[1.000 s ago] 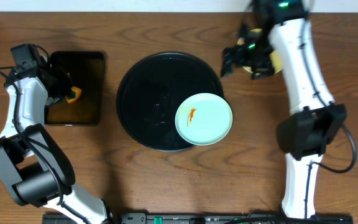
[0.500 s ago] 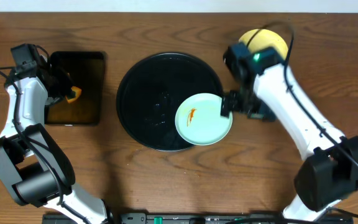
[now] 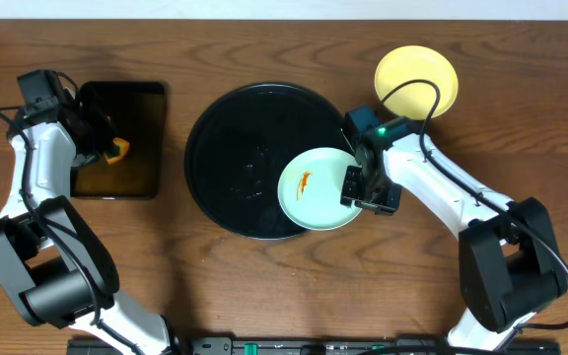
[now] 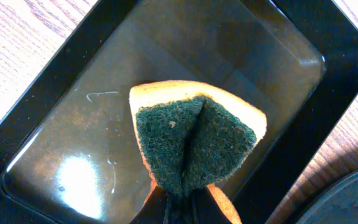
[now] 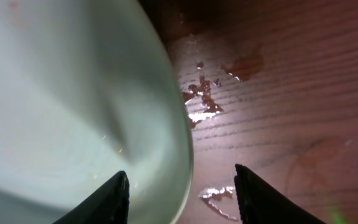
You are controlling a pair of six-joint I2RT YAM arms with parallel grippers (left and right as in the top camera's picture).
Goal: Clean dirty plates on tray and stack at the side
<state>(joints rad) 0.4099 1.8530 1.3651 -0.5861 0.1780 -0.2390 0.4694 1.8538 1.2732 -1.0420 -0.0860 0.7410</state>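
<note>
A pale mint-blue plate with an orange smear lies on the right edge of the round black tray, overhanging it. My right gripper is open at the plate's right rim. In the right wrist view the rim of this plate lies between the spread fingers of the gripper. A pale yellow plate lies on the table at the back right. A second mint plate is not in view. My left gripper is shut on a green-and-yellow sponge over the rectangular tray.
The rectangular black tray with brownish liquid stands at the left; its rim also shows in the left wrist view. Water drops and smears lie on the wood beside the mint plate.
My right arm has swung from the yellow plate at the back right down to the mint plate's right rim. The yellow plate now lies uncovered. The left arm has not moved.
</note>
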